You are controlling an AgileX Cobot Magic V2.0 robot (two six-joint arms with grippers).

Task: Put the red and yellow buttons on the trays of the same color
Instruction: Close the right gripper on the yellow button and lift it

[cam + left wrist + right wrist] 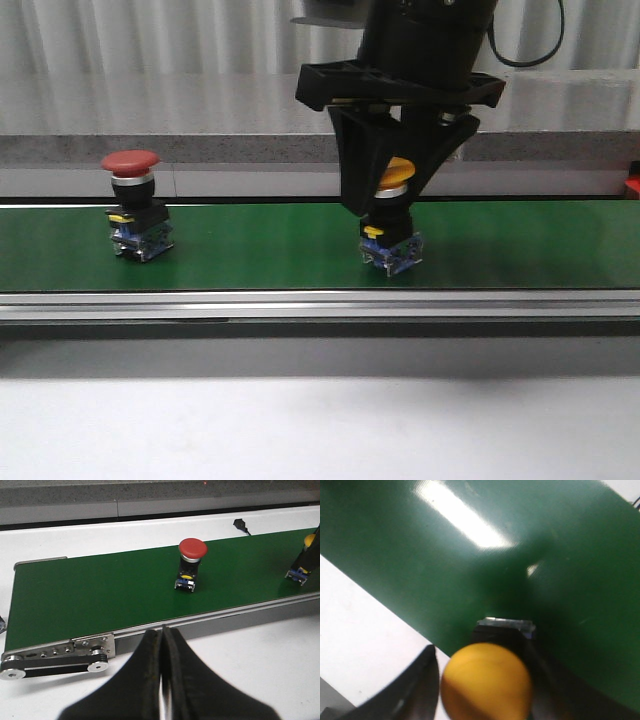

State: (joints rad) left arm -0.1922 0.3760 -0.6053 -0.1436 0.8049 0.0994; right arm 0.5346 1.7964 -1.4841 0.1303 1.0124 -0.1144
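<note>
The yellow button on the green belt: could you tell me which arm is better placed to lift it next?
The right. The right gripper already straddles the yellow button, a finger on each side. The left gripper is shut and off the belt, nearer the red button.

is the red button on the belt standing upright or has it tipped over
Upright. The red button stands cap-up with its blue base flat on the green belt; the left wrist view shows the same.
</note>
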